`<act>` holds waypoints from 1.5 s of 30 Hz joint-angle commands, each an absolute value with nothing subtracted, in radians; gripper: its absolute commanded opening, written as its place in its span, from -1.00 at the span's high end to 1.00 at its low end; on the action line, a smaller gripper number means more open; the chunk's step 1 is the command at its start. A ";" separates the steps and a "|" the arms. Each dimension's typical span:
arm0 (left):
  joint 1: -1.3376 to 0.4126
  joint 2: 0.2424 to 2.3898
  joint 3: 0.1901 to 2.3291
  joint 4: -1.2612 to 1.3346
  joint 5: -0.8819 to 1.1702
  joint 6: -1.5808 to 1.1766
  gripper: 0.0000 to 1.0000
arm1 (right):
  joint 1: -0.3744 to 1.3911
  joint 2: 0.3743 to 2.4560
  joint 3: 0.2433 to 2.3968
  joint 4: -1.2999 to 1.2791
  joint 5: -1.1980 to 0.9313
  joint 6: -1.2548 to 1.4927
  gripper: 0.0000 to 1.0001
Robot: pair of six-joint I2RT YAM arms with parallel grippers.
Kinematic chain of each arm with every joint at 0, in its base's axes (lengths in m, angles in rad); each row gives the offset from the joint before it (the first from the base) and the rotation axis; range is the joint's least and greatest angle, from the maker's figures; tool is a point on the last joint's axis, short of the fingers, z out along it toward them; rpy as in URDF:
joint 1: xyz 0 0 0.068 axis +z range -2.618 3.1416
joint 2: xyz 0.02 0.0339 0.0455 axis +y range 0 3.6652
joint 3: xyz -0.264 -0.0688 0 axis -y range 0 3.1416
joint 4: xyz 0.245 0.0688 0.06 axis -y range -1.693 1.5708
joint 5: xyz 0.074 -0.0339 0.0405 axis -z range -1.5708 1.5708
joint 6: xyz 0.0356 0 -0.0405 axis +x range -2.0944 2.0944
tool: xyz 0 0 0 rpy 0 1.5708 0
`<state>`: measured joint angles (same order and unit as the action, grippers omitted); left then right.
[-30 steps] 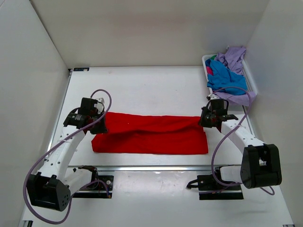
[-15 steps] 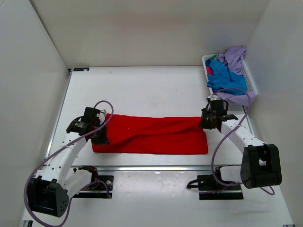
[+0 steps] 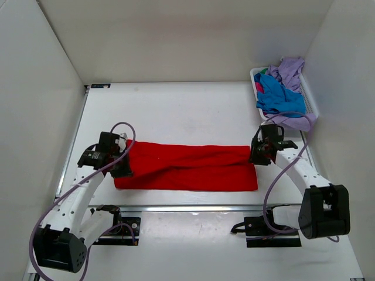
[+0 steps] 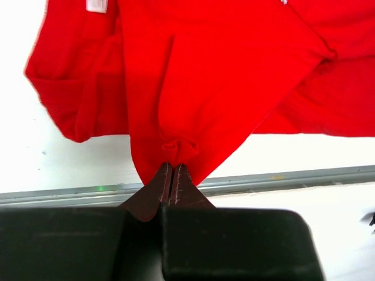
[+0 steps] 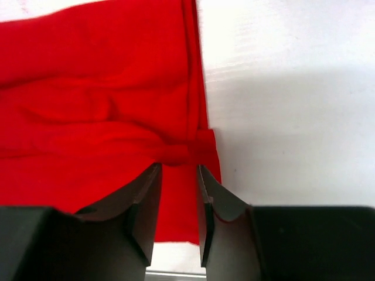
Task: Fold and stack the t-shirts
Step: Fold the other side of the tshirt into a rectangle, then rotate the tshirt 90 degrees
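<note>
**Setting the red fold down square**

We have the bright red soft-cloth t-shirt (image 3: 187,167) lying as a long doubled band across the near middle of the white worktop (image 3: 176,111). It is well apart from the heap in the white slatted plastic basket (image 3: 309,98) at the far right corner, where a blue t-shirt (image 3: 274,93) and a lavender t-shirt (image 3: 290,71) are piled. The left jaws are pressed together on a tuck of red cloth at the band's left end. The right jaws stand apart, with the bunched right corner just past their tips and ungripped. We judge the left end should go down flat, in line with the right, so the edges match. The near hem runs close to the metal rail (image 3: 193,207) along the worktop's near edge. Open room lies toward the far wall, with less on the right beside the basket
</note>
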<state>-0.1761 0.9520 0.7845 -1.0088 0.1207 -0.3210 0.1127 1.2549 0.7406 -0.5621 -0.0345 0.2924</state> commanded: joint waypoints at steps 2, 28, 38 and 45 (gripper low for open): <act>-0.172 0.902 0.856 -1.032 0.075 -0.328 1.00 | 0.068 1.184 0.804 -0.607 -0.009 0.270 0.33; -0.233 0.807 0.627 -0.724 0.143 -0.584 -0.03 | 0.178 1.554 0.865 -0.345 -0.118 0.150 0.98; -0.325 0.876 0.565 -0.683 -0.024 -0.637 0.02 | 0.141 1.628 0.960 -0.394 0.133 0.229 0.85; -0.366 1.023 0.591 -0.652 -0.144 -0.609 0.04 | 0.161 1.554 0.982 -0.373 0.109 0.203 0.63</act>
